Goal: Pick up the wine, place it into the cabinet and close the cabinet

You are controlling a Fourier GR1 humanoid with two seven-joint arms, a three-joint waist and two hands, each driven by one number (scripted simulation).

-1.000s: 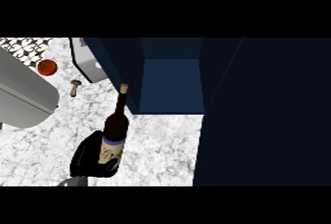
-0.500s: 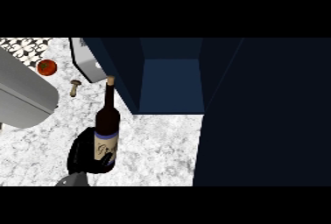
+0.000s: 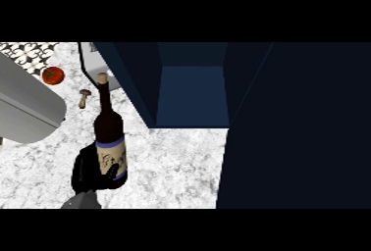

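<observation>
The left robot hand (image 3: pixel 92 172) is grasping the wine bottle (image 3: pixel 109 132) low in the left of the frame. The bottle is drifting left, away from the open cabinet (image 3: pixel 192 93) at the upper middle, so putting it inside is not done yet.

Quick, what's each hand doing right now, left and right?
Left hand: fingers curled round the wine bottle, holding it upright over the counter.
Right hand: not in view.
</observation>
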